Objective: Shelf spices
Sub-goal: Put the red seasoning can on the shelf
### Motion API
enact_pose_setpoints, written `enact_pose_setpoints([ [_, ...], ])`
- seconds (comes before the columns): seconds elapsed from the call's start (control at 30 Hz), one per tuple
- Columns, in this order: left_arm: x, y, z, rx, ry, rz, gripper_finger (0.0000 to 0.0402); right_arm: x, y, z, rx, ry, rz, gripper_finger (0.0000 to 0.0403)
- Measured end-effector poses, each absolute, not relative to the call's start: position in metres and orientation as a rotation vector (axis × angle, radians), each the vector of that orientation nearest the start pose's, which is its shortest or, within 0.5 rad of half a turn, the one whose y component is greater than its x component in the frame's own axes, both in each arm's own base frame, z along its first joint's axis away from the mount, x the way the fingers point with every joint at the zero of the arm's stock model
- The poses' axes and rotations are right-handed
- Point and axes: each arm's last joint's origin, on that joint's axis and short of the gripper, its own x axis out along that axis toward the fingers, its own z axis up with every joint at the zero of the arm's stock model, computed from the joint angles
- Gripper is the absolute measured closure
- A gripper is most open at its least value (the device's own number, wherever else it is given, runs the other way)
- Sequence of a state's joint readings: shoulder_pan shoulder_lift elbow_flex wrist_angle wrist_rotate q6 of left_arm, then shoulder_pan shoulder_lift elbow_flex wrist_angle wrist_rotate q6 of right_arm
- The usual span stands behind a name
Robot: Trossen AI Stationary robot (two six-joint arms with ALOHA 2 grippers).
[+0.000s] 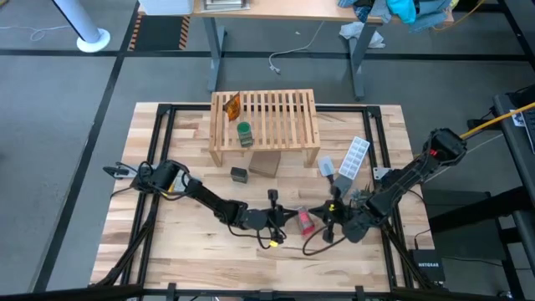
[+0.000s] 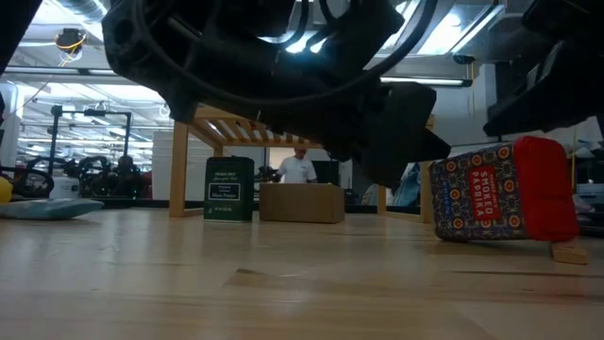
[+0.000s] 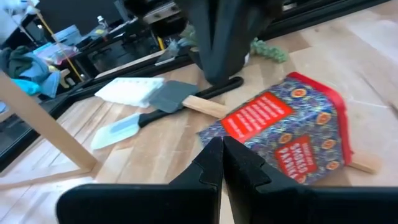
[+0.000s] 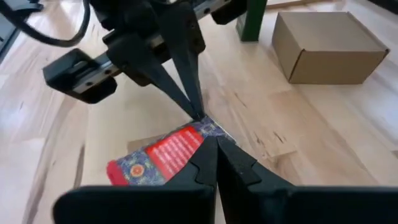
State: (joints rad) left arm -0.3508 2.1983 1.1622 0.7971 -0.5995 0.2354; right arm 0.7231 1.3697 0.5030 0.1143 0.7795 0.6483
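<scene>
Table [image 1: 167, 251] holds two jars [image 1: 239, 174] (shelf [image 1: 284, 117] one more).

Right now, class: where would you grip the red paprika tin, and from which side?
Grip the red tin at mid-body across its two broad printed faces, probably coming from straight above. It lies on a narrow long side, so those faces are parallel and free. One end looks propped on a wooden stick, so expect a slight tilt.

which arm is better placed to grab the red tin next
Marginally the left: its shut end effector points across the lying red tin, touching its near end. The right end effector, also shut, hovers clear of it.
</scene>
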Motion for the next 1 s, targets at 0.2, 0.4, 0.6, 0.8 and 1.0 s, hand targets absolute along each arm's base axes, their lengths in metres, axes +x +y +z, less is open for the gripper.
enact_pose_setpoints([
  [0.2,0.421,-0.135,0.119,0.36,0.217,0.224,0.0396,0.189,0.142,0.154,0.117,0.531,-0.187,0.0395],
  [0.4,0.432,-0.132,0.132,0.385,0.182,0.218,0.0396,0.188,0.144,0.153,0.115,0.57,-0.124,0.0395],
  [0.6,0.439,-0.119,0.134,0.351,0.187,0.181,0.0396,0.187,0.146,0.153,0.117,0.583,-0.091,0.0395],
  [0.8,0.441,-0.109,0.128,0.294,0.242,0.176,0.0396,0.184,0.158,0.159,0.061,0.569,-0.019,0.0395],
  [1.0,0.441,-0.11,0.128,0.283,0.236,0.157,0.0396,0.186,0.17,0.172,0.022,0.578,0.071,0.0395],
])
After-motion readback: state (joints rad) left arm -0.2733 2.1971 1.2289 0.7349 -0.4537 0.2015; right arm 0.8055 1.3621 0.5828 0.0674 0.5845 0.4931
